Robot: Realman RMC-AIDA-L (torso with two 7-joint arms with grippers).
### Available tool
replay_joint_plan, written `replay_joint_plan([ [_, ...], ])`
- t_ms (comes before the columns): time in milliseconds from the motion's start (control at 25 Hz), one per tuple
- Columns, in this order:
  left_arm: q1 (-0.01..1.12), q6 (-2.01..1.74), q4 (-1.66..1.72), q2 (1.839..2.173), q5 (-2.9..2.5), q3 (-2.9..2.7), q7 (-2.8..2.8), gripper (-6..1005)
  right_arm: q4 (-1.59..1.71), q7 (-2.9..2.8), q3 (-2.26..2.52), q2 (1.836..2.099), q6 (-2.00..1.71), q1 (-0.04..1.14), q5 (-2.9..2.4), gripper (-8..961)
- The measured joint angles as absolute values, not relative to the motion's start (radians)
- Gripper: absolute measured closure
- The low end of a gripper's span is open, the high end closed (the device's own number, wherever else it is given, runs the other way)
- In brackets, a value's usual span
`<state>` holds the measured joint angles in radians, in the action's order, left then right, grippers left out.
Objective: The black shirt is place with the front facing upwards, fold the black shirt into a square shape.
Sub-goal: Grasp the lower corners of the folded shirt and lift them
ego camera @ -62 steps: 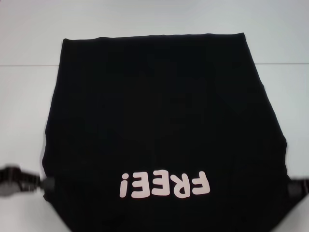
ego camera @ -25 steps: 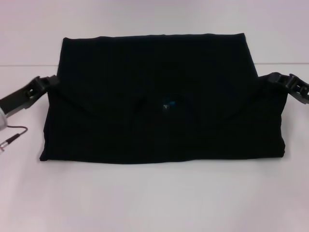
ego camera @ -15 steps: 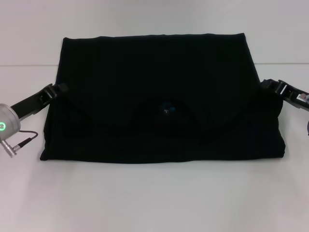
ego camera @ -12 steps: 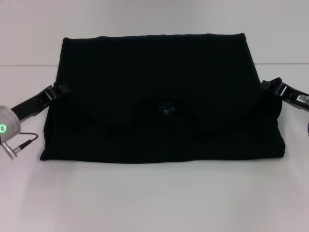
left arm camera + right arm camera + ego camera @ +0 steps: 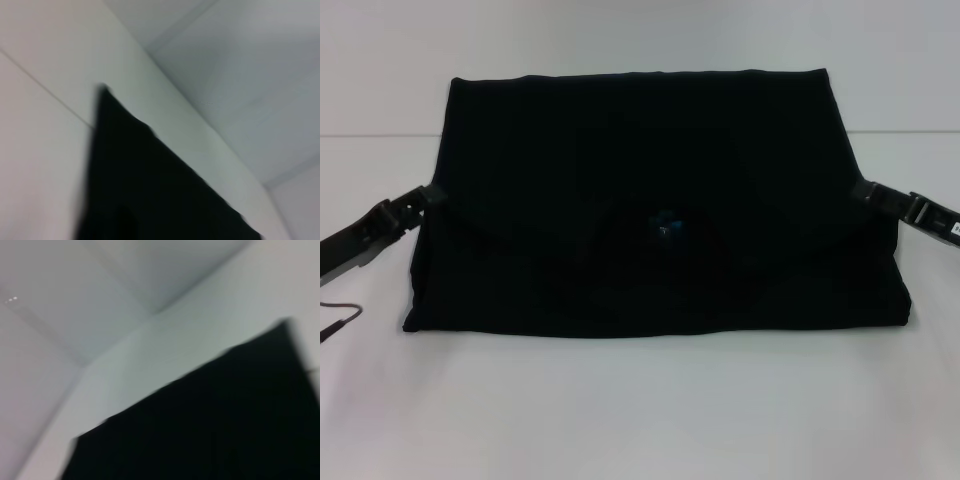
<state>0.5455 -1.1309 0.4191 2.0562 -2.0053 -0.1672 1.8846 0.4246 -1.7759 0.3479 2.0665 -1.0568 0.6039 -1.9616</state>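
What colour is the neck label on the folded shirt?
Blue: the small neck label shows mid-fold on the black shirt, clearest in the head view.

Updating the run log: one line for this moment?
shirt: folded, label up | left tool: at its left edge | right tool: at its right edge

Left hand (image 5: 428,195) low at left; right hand (image 5: 860,190) low at right.

Bare white table (image 5: 640,410) all around black shirt (image 5: 650,150); no obstacles beside either side edge.
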Motion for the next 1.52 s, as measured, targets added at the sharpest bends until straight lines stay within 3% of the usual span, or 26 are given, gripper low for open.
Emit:
replay_joint_plan([
  [120, 0.514, -1.278, 0.431, 2.001, -2.042, -0.239, 1.966, 484, 0.425, -1.678, 0.377, 2.046, -1.24, 0.582, -1.971, 423],
  [160, 0.506, -1.318, 0.447, 1.987, -2.06, -0.272, 2.001, 444, 0.425, -1.638, 0.405, 2.04, -1.301, 0.572, -1.972, 342],
  [240, 0.492, -1.375, 0.502, 1.976, -2.117, -0.309, 2.06, 366, 0.426, -1.564, 0.468, 2.031, -1.39, 0.555, -1.973, 180],
  [440, 0.482, -1.423, 0.603, 1.975, -2.259, -0.318, 2.093, 178, 0.431, -1.447, 0.597, 2.035, -1.457, 0.527, -1.989, 36],
  [520, 0.483, -1.414, 0.613, 1.975, -2.281, -0.318, 2.053, 103, 0.434, -1.407, 0.629, 2.045, -1.457, 0.522, -2.012, 37],
  [760, 0.491, -1.371, 0.614, 1.986, -2.292, -0.321, 1.964, 91, 0.435, -1.347, 0.678, 2.072, -1.451, 0.528, -2.051, 38],
  [1200, 0.496, -1.301, 0.612, 2.015, -2.294, -0.397, 1.925, 93, 0.435, -1.358, 0.678, 2.074, -1.445, 0.531, -2.047, 38],
  [1520, 0.49, -1.302, 0.613, 2.019, -2.295, -0.397, 1.893, 94, 0.436, -1.361, 0.676, 2.075, -1.453, 0.531, -2.044, 39],
])
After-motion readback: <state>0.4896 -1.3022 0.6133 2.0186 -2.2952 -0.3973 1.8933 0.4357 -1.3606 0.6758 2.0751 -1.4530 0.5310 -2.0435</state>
